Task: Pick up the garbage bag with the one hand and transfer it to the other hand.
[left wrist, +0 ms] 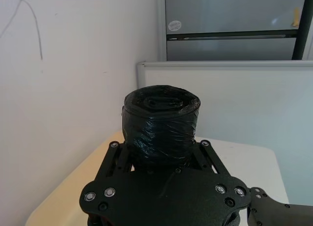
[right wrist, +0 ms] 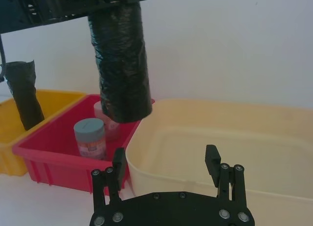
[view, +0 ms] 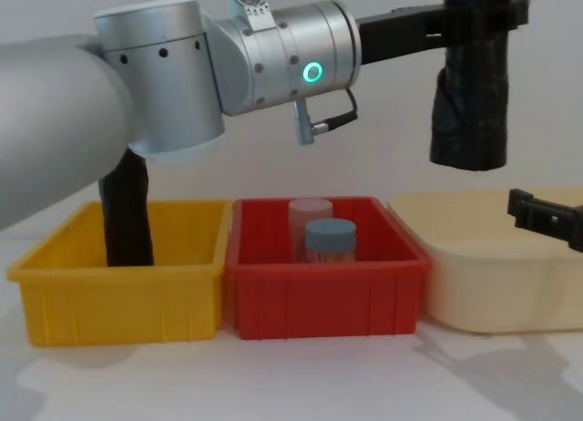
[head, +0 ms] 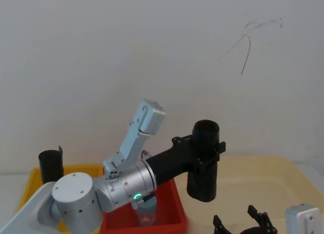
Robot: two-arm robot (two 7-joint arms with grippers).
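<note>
1. Yellow bin (view: 118, 302): it stands farthest left. A second black roll (view: 127, 211) stands upright in it and rises above the rim.
2. Red bin (view: 323, 302): it stands just beside the yellow bin. It holds a blue-lidded jar (view: 330, 239), with a pale-lidded jar (view: 310, 211) right behind it.
3. My left arm (view: 291, 61): the silver segment with the lit green ring (view: 313, 72) reaches across above the bins.
4. My left gripper (head: 206, 154): the fingers are clamped on the upper part of the garbage bag (view: 469, 111). The bag hangs upright in the air above the left end of the cream tub (view: 492, 284), and its lower end touches nothing.
5. My right gripper (right wrist: 165, 160): it sits low at the near side of the cream tub, below the bag and apart from it. Its fingers are spread wide and grip nothing.
</note>
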